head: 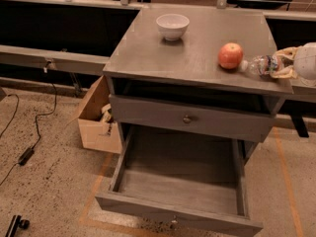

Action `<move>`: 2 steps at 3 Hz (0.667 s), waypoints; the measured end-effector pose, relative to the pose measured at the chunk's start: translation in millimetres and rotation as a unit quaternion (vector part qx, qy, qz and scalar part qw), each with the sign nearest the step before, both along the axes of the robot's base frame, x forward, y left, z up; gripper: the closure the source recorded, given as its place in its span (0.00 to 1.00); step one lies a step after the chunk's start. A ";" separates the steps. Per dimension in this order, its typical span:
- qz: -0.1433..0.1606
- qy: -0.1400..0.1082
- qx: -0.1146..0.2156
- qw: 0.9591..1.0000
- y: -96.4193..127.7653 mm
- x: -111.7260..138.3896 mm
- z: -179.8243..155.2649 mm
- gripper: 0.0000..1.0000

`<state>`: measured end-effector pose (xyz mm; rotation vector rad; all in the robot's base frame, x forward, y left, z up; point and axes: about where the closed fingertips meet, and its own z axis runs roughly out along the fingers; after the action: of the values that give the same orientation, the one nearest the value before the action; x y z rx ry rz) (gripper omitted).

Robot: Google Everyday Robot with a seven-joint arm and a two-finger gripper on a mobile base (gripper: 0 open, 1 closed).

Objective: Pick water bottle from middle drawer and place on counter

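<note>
The water bottle (260, 65) lies on its side at the right edge of the counter (187, 48), its white cap pointing left and almost touching a red apple (230, 56). My gripper (282, 66) reaches in from the right edge of the view, and its beige fingers (289, 52) close around the bottle's base end, just above the counter top. The middle drawer (182, 181) is pulled out wide at the bottom of the cabinet, and its plank floor is bare.
A white bowl (172, 26) stands at the back of the counter. A partly open drawer with a round knob (186, 118) sits above the open drawer. An open cardboard box (96, 122) stands left of the cabinet. A cable with a power brick (25, 154) lies on the floor at left.
</note>
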<state>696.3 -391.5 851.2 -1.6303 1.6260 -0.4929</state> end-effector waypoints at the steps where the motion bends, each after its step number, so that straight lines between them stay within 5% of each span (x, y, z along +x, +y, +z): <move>1: -0.008 -0.009 -0.004 1.000 5.7 0.0 29.8 1.00; 2: -0.007 -0.028 -0.017 0.999 9.7 5.4 65.2 1.00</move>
<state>701.7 -381.8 916.4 -1.6182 1.5965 -0.5709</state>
